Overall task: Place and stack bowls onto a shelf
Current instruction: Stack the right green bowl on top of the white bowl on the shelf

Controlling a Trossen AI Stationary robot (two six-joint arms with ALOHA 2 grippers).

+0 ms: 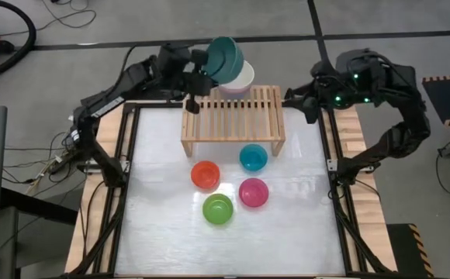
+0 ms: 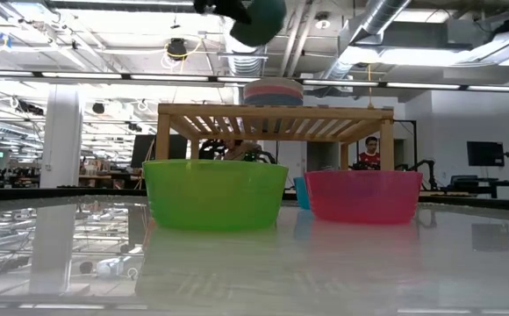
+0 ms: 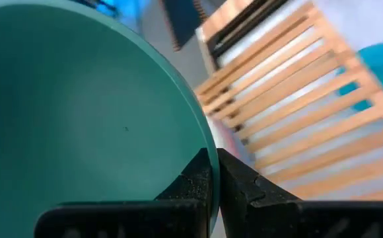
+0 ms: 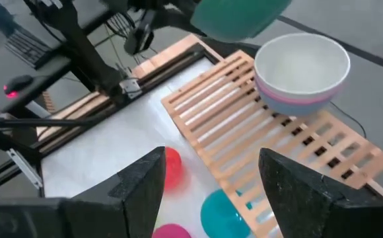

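The dark teal bowl [image 1: 226, 56] hangs in the air in my left gripper [image 3: 214, 162], above and just left of a stack on the shelf [image 1: 233, 122]. The stack shows cream-white on top [image 4: 302, 63], with blue and pink below it [image 2: 272, 91], and rests on the slats at the shelf's far edge. In front of the shelf, the red [image 1: 205, 174], cyan [image 1: 253, 157], magenta [image 1: 254, 192] and lime green [image 1: 218, 209] bowls sit on the table. My right gripper [image 4: 211, 192] is open and waits at the table's far right corner. My left gripper pinches the teal bowl's rim [image 3: 201, 142], one finger inside the bowl and one outside. It reaches in from the table's left. The bowl is lifted clear and tilted [image 2: 259, 19], above the stack.
The shelf's slatted top [image 4: 231, 112] is bare to the left and right of the stack. The white table [image 1: 171, 232] has open surface on its near and left parts. People and desks show in the room behind.
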